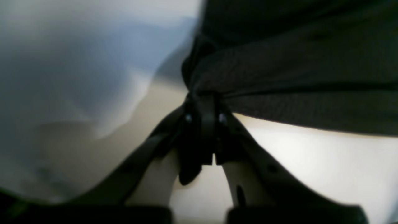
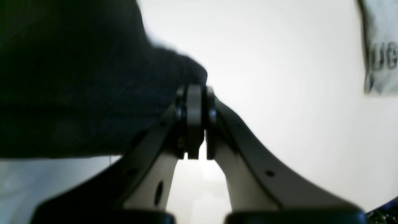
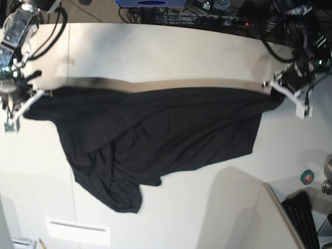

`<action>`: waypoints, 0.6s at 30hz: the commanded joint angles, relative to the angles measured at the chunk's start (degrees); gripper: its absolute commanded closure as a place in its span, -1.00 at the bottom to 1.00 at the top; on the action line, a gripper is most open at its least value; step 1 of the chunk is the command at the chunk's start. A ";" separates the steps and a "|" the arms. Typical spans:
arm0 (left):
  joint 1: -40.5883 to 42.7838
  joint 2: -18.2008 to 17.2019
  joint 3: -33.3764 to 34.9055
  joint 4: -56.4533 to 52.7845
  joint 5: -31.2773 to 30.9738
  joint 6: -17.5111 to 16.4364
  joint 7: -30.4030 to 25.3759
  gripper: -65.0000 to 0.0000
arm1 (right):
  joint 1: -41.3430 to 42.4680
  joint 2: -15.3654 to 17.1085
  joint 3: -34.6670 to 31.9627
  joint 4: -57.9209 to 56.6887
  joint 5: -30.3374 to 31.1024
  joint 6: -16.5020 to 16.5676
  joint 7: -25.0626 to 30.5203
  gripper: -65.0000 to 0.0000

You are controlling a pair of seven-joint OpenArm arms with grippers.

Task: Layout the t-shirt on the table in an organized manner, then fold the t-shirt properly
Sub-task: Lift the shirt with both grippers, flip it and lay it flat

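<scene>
At the far left of the base view, the right claw (image 3: pixel 25 98) is clenched on one end of the black t-shirt (image 3: pixel 155 132); its arm comes down from the upper left corner with cables looping above it. The right wrist view shows the jaws pressed together with dark cloth bunched against their left side (image 2: pixel 93 77), and a grey printed cloth (image 2: pixel 382 46) hangs at that view's right edge. The t-shirt is stretched in a band across the off-white desk (image 3: pixel 155 52), its upper edge pulled fairly straight, the rest sagging in folds toward the lower left. No print shows. A white slotted plate (image 3: pixel 78 231) lies on the desk below the shirt. At the right, the left claw (image 3: pixel 277 93) is clamped on the shirt's other end, its arm angled in from the upper right corner. Farther right sit a roll of green tape (image 3: pixel 307 177) and a black keyboard (image 3: pixel 303 218).
</scene>
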 commanded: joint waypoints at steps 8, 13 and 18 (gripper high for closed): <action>-20.33 -0.31 14.32 -4.92 16.24 -0.43 -1.45 1.00 | 25.99 7.60 -0.07 -19.66 0.31 -0.37 -2.18 1.00; -37.48 -0.04 21.44 -15.91 22.74 -0.43 -1.45 1.00 | 43.93 13.85 -0.07 -36.10 0.31 -0.37 -1.21 1.00; -55.76 2.15 26.45 -25.93 25.29 3.00 -1.80 1.00 | 59.93 18.68 -0.07 -44.27 0.31 -0.45 3.19 1.00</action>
